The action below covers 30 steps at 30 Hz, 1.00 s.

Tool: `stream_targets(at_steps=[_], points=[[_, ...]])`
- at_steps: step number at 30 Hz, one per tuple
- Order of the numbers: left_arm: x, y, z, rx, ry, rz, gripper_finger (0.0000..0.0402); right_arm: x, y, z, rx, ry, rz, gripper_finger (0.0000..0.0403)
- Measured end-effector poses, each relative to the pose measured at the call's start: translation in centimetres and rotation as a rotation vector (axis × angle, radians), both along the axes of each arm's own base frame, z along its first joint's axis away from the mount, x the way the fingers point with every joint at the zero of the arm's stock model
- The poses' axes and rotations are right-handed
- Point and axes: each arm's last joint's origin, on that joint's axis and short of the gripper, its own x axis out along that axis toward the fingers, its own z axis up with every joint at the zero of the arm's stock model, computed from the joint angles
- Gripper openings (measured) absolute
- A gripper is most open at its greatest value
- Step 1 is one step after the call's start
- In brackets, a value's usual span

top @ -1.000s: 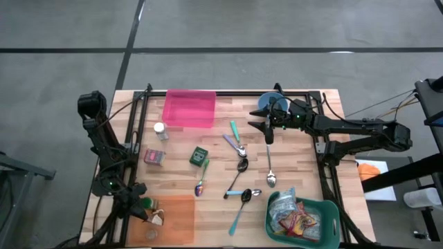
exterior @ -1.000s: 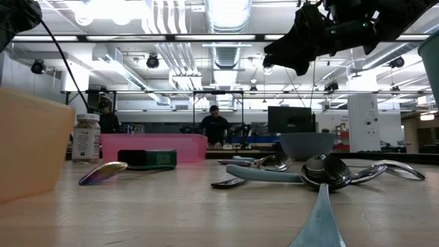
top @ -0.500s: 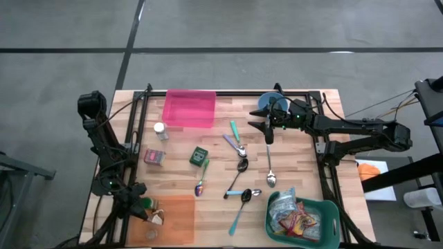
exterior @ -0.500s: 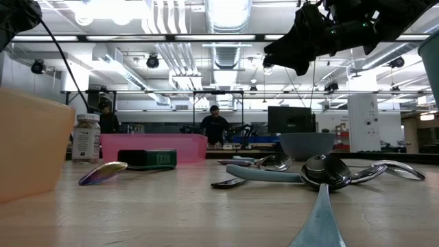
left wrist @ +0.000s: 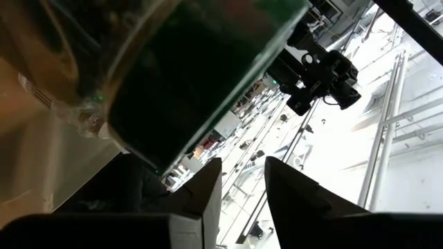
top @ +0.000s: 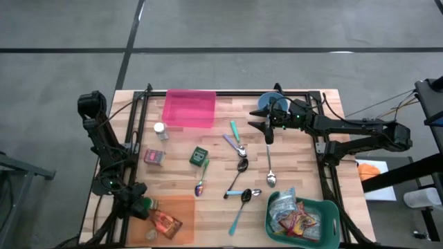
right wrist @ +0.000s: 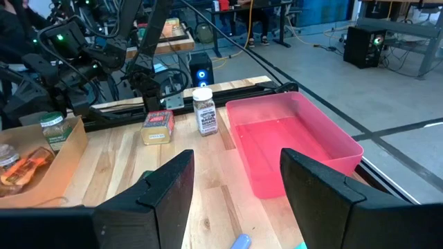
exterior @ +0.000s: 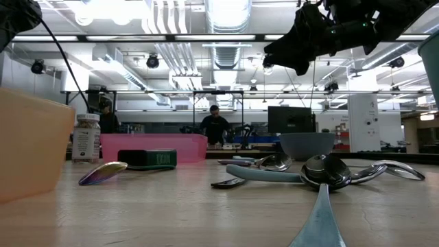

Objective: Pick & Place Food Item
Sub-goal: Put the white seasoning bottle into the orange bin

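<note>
My left fingers [top: 140,207] hung narrowly parted over the orange bin [top: 181,220], lower left; a snack packet [top: 166,223] lay inside. Green basket [top: 331,214] held packets. Right fingers [top: 261,128] stood open, upper centre.

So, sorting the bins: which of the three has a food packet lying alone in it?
None: the packet in the orange bin by the left gripper lies with two jars; the pink one holds nothing and the green one is piled full.

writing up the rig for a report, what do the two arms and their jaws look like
Both arms are dark, jointed and slim, with black cables trailing along them. The right gripper carries a small green light near its wrist; the left gripper shows one too. Each ends in two flat, dark jaws.
</note>
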Motion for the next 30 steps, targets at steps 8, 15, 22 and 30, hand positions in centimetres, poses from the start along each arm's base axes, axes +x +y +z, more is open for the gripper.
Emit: stream_targets(at_steps=[8,15,22,30], points=[[0.1,-0.3,0.4,0.032,-0.035,-0.006,0.0112,0.0,0.0,0.0,0.0,0.0,0.0,0.0211],[0.3,-1.6,2.6,0.055,-0.095,0.014,0.0112,0.0,0.0,0.0,0.0,0.0,0.0,0.0211],[0.6,-2.8,4.2,0.158,-0.076,0.024,0.0112,0.0,0.0,0.0,0.0,0.0,0.0,0.0211],[1.1,-3.4,8.2,0.418,-0.007,0.041,0.0112,0.0,0.0,0.0,0.0,0.0,0.0,0.0211]])
